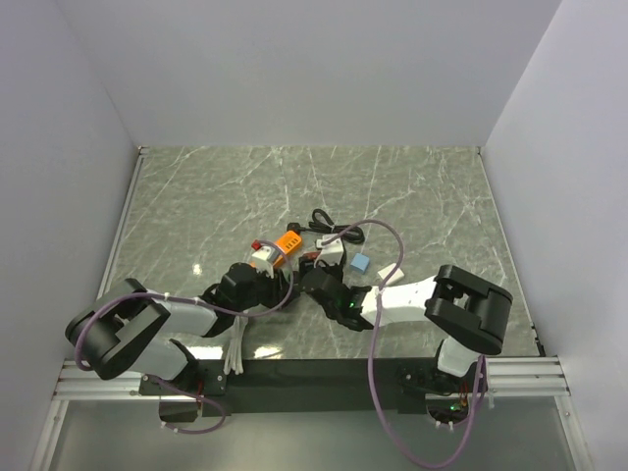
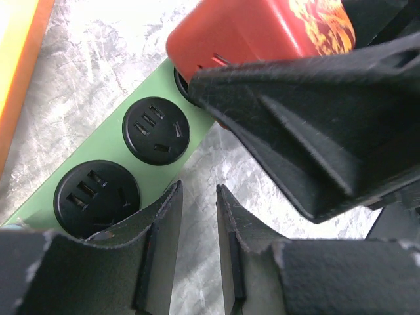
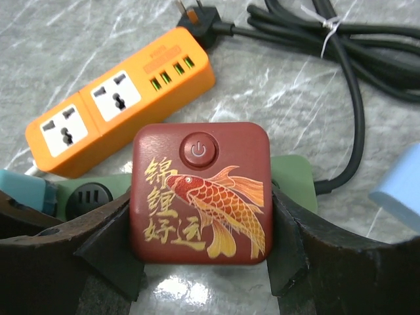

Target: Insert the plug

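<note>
Right wrist view is showing the right gripper (image 3: 202, 230) clamping the red plug (image 3: 200, 164) over the right end of the green power strip (image 3: 293, 176). Alongside, the left gripper (image 2: 198, 216) is hovering nearly closed and empty. Pressing straight down, keeping the plug level, seems wise.

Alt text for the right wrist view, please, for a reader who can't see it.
The right tool grips a red square plug with a gold carp design, which covers part of a green power strip. Behind them lie an orange power strip and a coiled black cable.
</note>
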